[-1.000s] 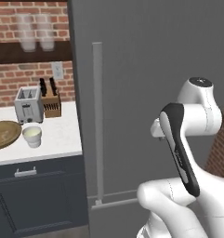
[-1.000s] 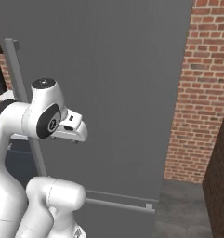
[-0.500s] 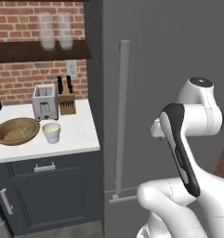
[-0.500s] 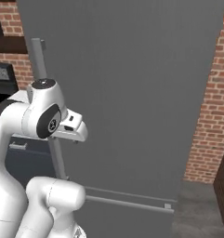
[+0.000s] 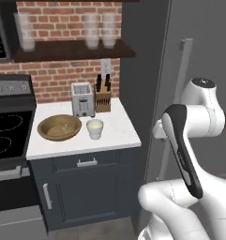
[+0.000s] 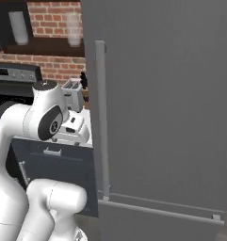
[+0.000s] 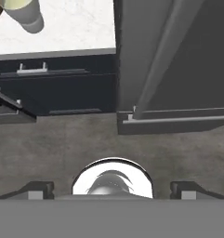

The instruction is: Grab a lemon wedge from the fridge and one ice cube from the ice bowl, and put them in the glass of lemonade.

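My gripper [image 7: 111, 189] stands released, jaws wide apart with nothing between them; in the hand view the two dark fingertips [image 7: 35, 189] sit far to either side at the bottom, looking down at the grey floor [image 7: 85, 139] in front of the cabinets. From the right base view I see the hand tucked close beside the arm's upper joint, held in the air short of the fridge [image 6: 166, 108] and not touching it. The fridge door is closed; its long vertical grey bar handle [image 6: 101, 117] runs down the left edge of the door in the right base view, and in the hand view the same bar slants up from the door's bottom edge. I cannot see the lemon wedge; the shut door hides the interior. Left of the fridge, touching its side, is the dark blue counter cabinet [image 5: 86, 187] with a white top [image 5: 119, 133]. On that top I see the ice bowl [image 5: 59, 127], wide, shallow and brown, toward the left end near the stove [image 5: 6, 136]; its contents are too small for me to make out. The glass of lemonade [image 5: 94, 129] stands upright just beside the bowl on its right, close to it though I cannot tell if they touch. Behind them, against the brick wall, are a toaster [image 5: 82, 99] and a knife block [image 5: 103, 97] side by side. Tall clear glasses [image 5: 99, 32] stand on the dark shelf [image 5: 72, 51] above.
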Tool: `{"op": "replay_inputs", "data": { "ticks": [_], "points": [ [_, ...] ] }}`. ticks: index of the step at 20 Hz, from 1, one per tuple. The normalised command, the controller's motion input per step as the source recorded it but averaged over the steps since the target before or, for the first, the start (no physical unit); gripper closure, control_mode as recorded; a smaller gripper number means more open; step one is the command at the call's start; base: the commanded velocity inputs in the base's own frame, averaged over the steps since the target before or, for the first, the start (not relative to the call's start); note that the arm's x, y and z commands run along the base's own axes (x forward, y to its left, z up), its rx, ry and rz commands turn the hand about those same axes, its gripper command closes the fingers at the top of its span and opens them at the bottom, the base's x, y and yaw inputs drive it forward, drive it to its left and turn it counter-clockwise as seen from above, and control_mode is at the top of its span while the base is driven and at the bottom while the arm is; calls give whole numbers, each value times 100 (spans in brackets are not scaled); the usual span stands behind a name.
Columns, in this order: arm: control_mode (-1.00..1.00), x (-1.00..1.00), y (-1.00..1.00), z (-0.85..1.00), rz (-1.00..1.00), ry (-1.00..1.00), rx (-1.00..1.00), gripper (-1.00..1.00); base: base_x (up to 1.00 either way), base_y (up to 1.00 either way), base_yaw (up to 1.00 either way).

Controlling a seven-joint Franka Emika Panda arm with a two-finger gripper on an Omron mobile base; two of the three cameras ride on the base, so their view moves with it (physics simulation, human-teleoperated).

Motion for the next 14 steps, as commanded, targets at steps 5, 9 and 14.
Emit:
{"op": "replay_inputs", "data": {
  "ticks": [5,9,14],
  "points": [
    [100,0,0,0,0,0,0,-100,18,86,6],
    [100,0,0,0,0,0,0,-100,46,66,0],
    [100,0,0,0,0,0,0,-100,68,17,-6]
  ]
}}
